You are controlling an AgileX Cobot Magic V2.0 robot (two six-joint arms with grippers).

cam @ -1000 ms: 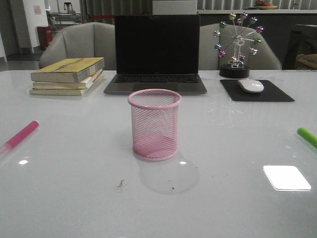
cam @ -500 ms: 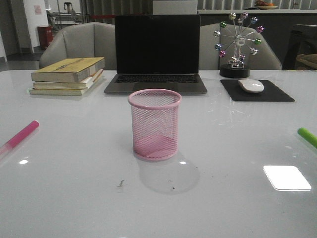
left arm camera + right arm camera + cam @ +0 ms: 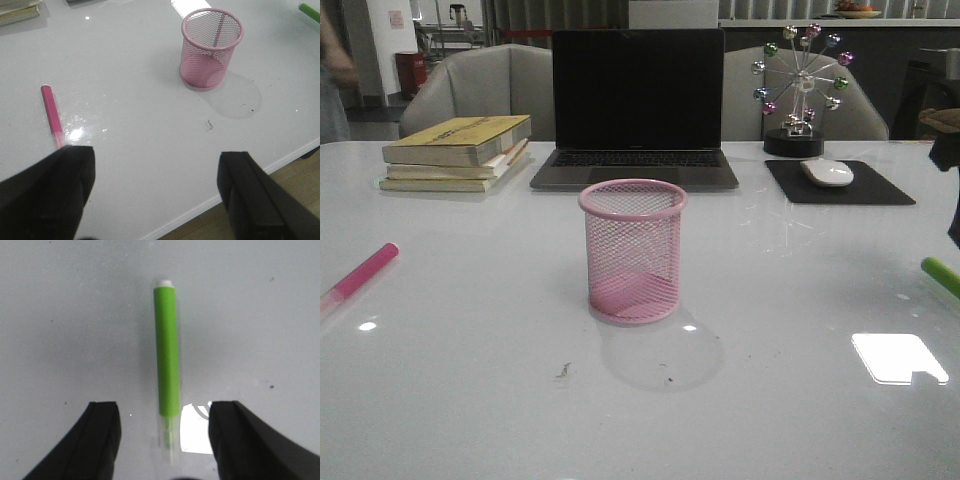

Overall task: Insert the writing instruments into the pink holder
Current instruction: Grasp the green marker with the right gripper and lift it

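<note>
Hovering open above the green marker (image 3: 166, 350), which lies flat on the desk (image 3: 470, 400) at its right edge, the right end effector (image 3: 162, 440) looks set to grasp first. Next it must lower and close. The left end effector (image 3: 155, 195), also open, hangs near the pink marker (image 3: 51, 115); the cup (image 3: 632, 250) stands empty mid-desk.

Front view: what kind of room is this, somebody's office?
Probably an office or lab desk set-up. A white table carries an open laptop, a stack of books and a mouse on its pad, with grey armchairs behind.
</note>
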